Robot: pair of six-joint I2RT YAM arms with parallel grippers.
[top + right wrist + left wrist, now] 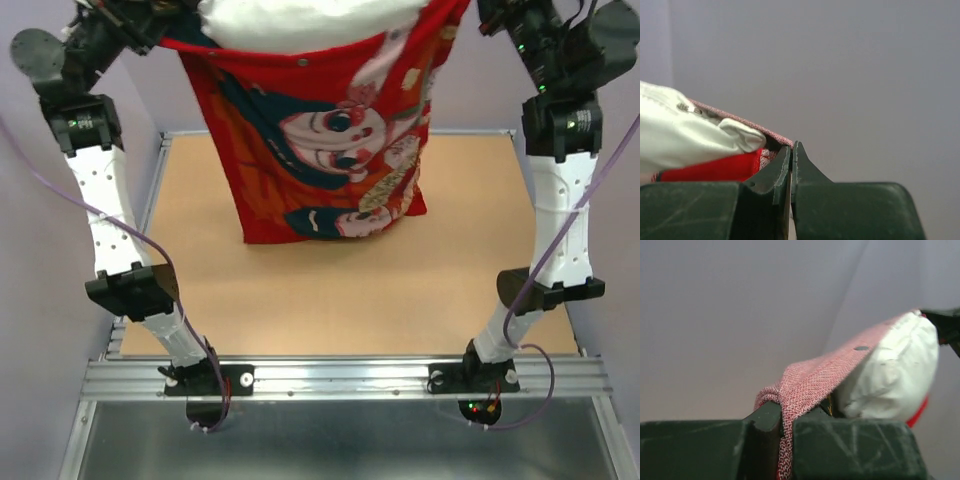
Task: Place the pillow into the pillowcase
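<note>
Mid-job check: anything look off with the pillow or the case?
Yes. The pillow is not fully in: its white top bulges out of the open mouth of the pillowcase, between the left gripper and the right gripper, which pinch the mouth's corners. No tear shows.

1. One pillowcase (320, 150) — red, printed with cartoon figures.
2. One pillow (300, 22), white.
3. Two robot arms — the left arm (105, 215) and the right arm (560, 220).
4. Two grippers: the left gripper (785, 440) and the right gripper (791, 185).
5. One table (350, 300).
</note>
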